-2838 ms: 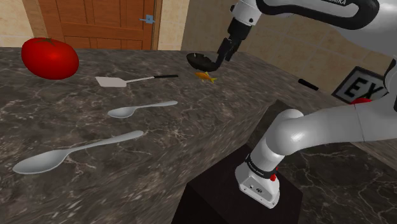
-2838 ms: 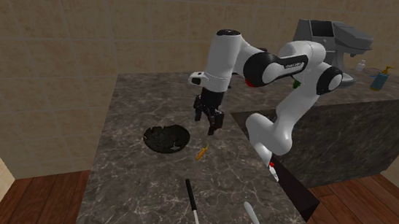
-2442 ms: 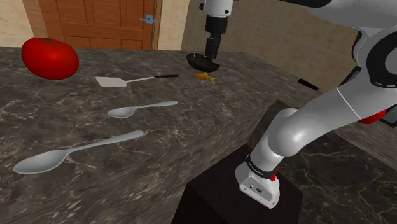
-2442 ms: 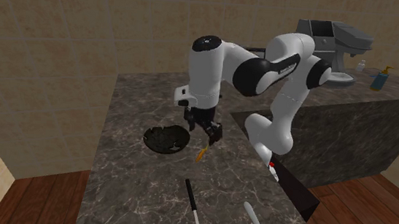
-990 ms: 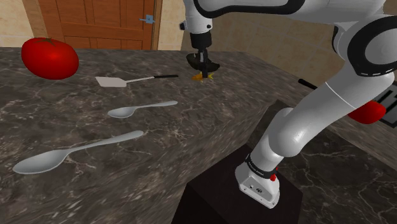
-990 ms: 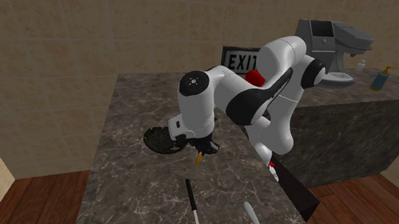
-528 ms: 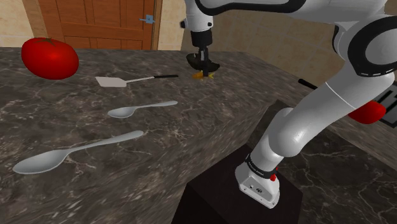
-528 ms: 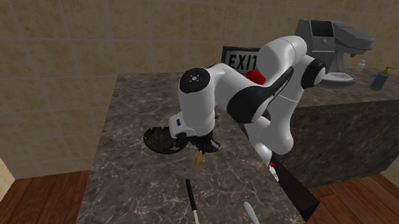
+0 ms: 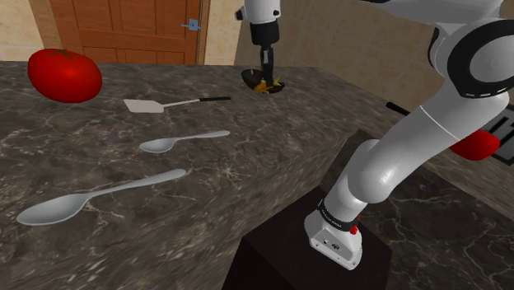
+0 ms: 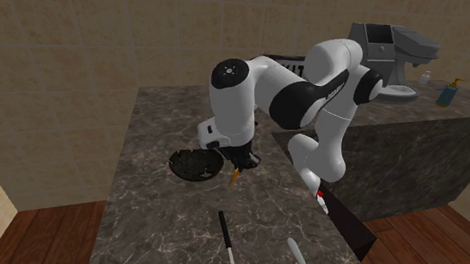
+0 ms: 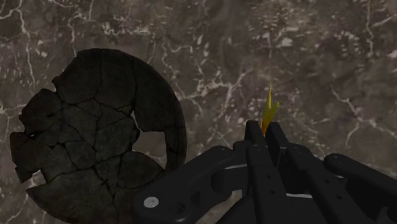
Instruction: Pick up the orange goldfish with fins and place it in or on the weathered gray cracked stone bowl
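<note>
Your gripper (image 11: 267, 135) is clamped on the orange goldfish (image 11: 270, 109): the black fingers pinch it between them and only its thin orange tip pokes out past the fingertips. In the second exterior view the fish hangs under the hand, close above the dark marble counter (image 10: 174, 226). The cracked dark stone bowl (image 11: 95, 153) sits just beside the fish, and the fish is not over it. A spatula (image 9: 144, 105) and two spoons (image 9: 173, 142) lie farther along the counter.
</note>
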You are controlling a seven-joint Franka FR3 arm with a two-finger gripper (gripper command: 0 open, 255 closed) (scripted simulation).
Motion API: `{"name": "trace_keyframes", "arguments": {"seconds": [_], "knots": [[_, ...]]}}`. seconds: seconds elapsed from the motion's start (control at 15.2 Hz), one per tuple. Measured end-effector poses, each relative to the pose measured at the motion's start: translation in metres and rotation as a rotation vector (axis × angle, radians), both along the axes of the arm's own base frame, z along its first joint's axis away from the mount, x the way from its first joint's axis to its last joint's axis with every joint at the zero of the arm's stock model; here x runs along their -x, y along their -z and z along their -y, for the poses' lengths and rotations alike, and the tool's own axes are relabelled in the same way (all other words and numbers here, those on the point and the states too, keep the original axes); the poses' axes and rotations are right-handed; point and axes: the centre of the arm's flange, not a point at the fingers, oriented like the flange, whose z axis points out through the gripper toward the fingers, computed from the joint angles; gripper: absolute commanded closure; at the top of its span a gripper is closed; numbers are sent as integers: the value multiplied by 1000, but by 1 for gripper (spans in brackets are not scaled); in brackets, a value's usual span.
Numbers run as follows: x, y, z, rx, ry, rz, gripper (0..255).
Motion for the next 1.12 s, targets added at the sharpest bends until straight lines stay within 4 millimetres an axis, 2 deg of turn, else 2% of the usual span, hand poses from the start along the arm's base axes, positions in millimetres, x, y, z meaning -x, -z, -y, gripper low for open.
{"name": "trace_keyframes", "arguments": {"seconds": [0.86, 0.99, 1.12], "knots": [[0, -69, -1, 0, 0, 0, 255], [-10, -75, 10, 0, 0, 0, 255], [-29, -78, 28, -1, 1, 0, 255]]}}
